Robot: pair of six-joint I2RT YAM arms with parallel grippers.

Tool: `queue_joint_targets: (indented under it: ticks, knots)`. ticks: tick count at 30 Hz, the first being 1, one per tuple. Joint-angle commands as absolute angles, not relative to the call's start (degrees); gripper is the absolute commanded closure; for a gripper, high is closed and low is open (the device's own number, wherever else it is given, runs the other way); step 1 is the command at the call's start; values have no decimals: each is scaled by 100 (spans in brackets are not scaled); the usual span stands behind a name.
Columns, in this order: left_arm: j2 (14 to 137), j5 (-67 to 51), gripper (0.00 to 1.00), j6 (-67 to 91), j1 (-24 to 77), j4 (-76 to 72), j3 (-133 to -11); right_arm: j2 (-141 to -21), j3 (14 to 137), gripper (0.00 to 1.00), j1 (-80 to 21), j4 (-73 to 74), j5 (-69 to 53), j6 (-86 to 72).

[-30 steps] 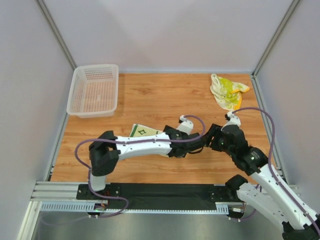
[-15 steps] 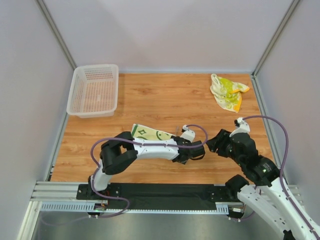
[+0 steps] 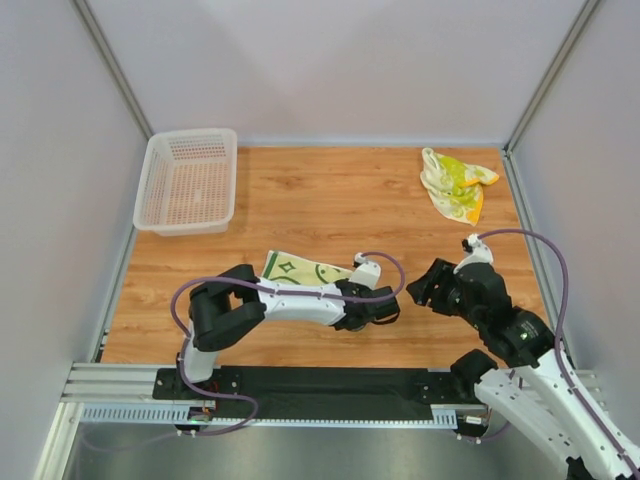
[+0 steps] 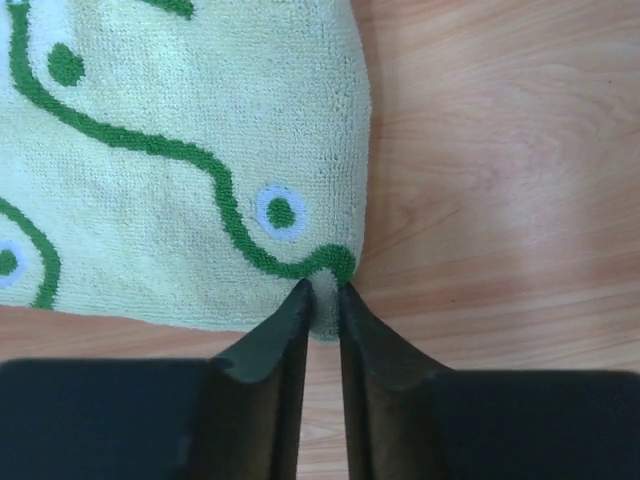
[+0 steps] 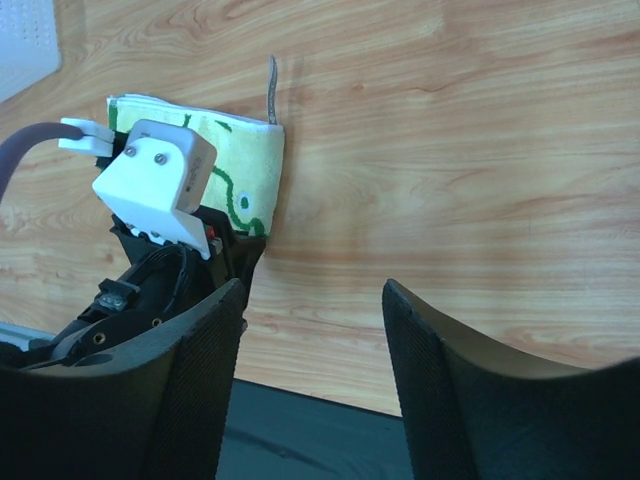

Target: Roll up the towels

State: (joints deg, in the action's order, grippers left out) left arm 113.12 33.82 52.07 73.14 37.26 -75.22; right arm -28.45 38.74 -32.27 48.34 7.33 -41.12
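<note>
The worktop (image 3: 300, 200) is warm wood-grain board, closed in on three sides by plain pale grey walls (image 3: 330, 60) with metal posts in the far corners. A black rail (image 3: 320, 382) runs along the near edge under the arm bases. A white mesh basket (image 3: 186, 228) sits in the far left corner.

The green towel (image 3: 300, 268) lies left of the middle, towards the near edge. It is a pale cream terry cloth, lying flat as a folded band that is slightly skewed to the worktop edge. Dark green wavy lines cross it, with small green dots ringed in white. The right wrist view shows layered edges at its left end and a thin grey tag sticking out from its far right corner. The pile looks soft and even, and the right edge is rounded.

The left tool (image 4: 321, 297) has its fingers pressed almost together, pinching a small pucker of the green towel at its near right corner.

The right tool (image 5: 312, 290) is spread wide above bare wood, just right of the left tool and touching nothing.

The yellow towel (image 3: 452, 185) lies crumpled in the far right corner. It is cream with yellow-green blotches and an orange edge, well apart from both tools.
</note>
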Motion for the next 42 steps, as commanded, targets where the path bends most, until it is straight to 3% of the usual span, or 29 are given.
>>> queue_joint_targets:
  ticks: [1, 3, 7, 15, 28, 42]
  knots:
    - [11146, 3269, 80, 5265, 7313, 3701, -6989, -3084, 4034, 38, -3226, 4439, 519, -4192]
    - [10978, 3235, 89, 5265, 7313, 3595, -6839, -3313, 3964, 36, -3217, 4125, 248, -4367]
    - [10426, 3050, 92, 5203, 7313, 3078, -6225, -3971, 3613, 32, -3208, 3140, -719, -4701]
    - [9747, 2883, 95, 5247, 7313, 2733, -5704, -5790, 3094, 32, -3199, 733, -2117, -5115]
    - [9097, 2777, 96, 5370, 7313, 2663, -5414, -8172, 2989, 35, -3199, -1019, -2786, -5387]
    - [8666, 2742, 98, 5537, 7313, 2733, -5238, -9097, 3076, 48, -3199, -1679, -2822, -5414]
